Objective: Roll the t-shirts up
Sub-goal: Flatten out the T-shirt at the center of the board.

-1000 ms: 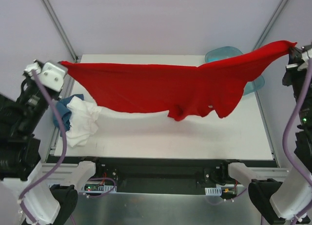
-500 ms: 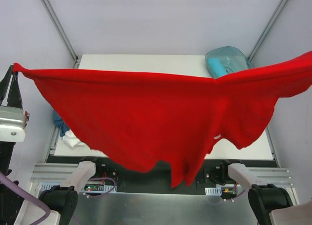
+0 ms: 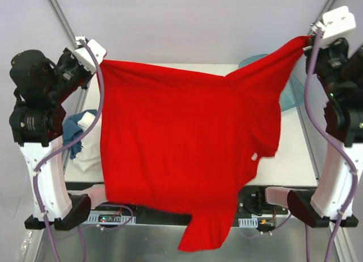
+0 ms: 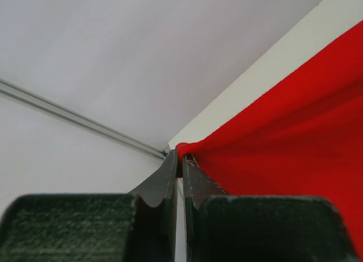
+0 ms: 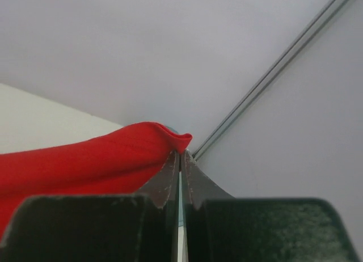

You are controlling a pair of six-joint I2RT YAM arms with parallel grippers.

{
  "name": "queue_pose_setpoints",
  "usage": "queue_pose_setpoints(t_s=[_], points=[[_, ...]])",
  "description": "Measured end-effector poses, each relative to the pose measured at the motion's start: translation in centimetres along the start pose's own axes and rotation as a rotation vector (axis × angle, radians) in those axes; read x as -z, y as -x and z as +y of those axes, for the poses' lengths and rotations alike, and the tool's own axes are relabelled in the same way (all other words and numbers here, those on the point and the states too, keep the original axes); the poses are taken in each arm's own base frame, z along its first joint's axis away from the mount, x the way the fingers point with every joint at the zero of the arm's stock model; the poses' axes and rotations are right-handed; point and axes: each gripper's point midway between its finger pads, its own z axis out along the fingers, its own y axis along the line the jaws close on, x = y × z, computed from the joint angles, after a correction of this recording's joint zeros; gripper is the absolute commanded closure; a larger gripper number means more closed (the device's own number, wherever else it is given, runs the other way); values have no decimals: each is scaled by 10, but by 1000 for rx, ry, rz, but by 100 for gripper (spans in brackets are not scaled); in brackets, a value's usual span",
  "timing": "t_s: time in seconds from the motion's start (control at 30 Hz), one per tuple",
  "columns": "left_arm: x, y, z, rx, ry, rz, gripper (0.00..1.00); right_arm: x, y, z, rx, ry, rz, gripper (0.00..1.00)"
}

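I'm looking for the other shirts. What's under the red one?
The red shirt hangs over the table, hiding most of it. Peeking out at its left edge: a white shirt and a blue shirt; at right, a teal tub. Anything else underneath is covered.

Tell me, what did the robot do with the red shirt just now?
The red t-shirt was swung up, then lowered; it now drapes past the table's near edge. The left gripper and right gripper stayed shut on it. The crumpled shirts and tub stayed put.
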Motion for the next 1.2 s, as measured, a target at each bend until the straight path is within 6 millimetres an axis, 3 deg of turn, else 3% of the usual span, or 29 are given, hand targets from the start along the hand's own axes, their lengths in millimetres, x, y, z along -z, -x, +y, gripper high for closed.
queue_pose_setpoints(t_s=[0.07,0.17,0.37,0.5,0.67,0.83,1.0,1.13,1.2], points=[[-9,4,3,2,-14,-9,100,-19,-17,7,16,25,51,99],[-5,17,7,-9,-12,-47,100,-26,-27,10,60,40,74,99],[34,54,19,-52,66,-147,100,0,-1,-4,163,-10,-29,100],[65,68,19,-49,123,-190,100,33,21,-14,170,-57,-107,99],[105,71,7,-46,170,-222,100,77,48,-25,122,-102,-183,99],[144,88,7,-75,236,-280,100,140,91,-45,107,-196,-321,99],[181,125,21,-126,319,-381,100,207,110,-57,122,-306,-416,99],[198,144,29,-173,368,-441,100,232,127,-65,141,-391,-475,99],[195,145,30,-185,369,-442,100,229,132,-68,146,-409,-488,99]])
